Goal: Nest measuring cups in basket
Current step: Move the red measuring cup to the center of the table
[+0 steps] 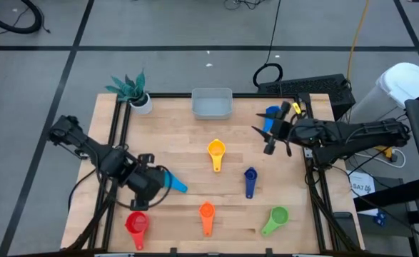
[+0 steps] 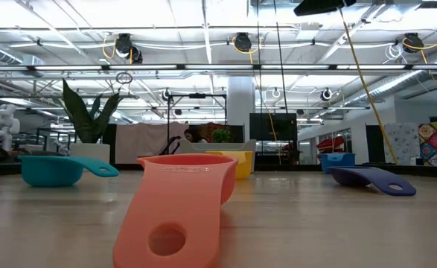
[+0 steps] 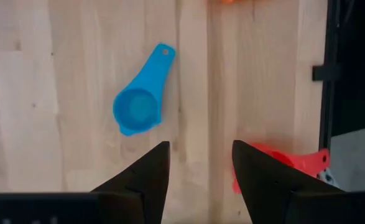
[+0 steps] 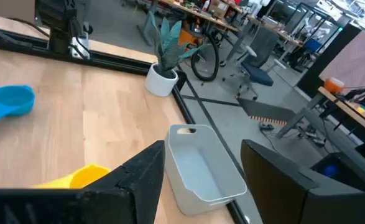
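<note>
An orange measuring cup (image 2: 179,205) fills the foreground of the low view, handle toward the lens, lying near the table's (image 1: 180,143) front edge between a red cup (image 1: 136,224) at the front left and a green cup (image 1: 276,218) at the front right. Above the red cup, the left gripper (image 1: 143,187) hovers over the wood with its fingers (image 3: 146,174) parted and holding nothing; a light blue cup (image 3: 138,107) lies just beside it on the bare boards. Farther back, a dark blue cup (image 1: 250,180) sits right of centre and a yellow cup (image 1: 216,152) rests mid-table, both empty, handles pointing toward the front. Toward the far right, the right gripper (image 1: 273,135) hangs above the table beside a blue cup (image 1: 270,118), its fingers (image 4: 145,171) spread apart and gripping nothing. At the far edge, centred, stands the pale grey-blue basket (image 1: 212,103), with no cup inside it. A white pot holding a teal plant (image 1: 132,89) marks the far left corner.
</note>
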